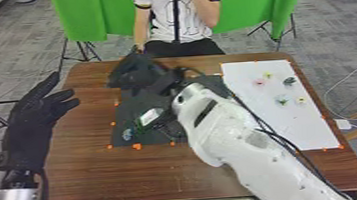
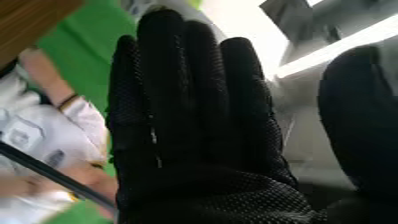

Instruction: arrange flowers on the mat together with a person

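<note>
Holding the right robot hand (image 1: 136,74) open above the dark mat (image 1: 132,103), likely sparing the flowers (image 1: 282,100) spaced out on the white sheet (image 1: 270,127), and poising the open left robot hand (image 1: 32,117) aside, presumably giving working room.

On the table (image 1: 81,169), a mat (image 1: 132,105) lies left of a sheet (image 1: 299,133), with one flower (image 1: 128,134) near the mat's near-left corner, three flowers (image 1: 259,82) on the sheet's far half, two more flowers (image 1: 281,100) about its middle, and a curtain (image 1: 81,16) behind the table.
</note>
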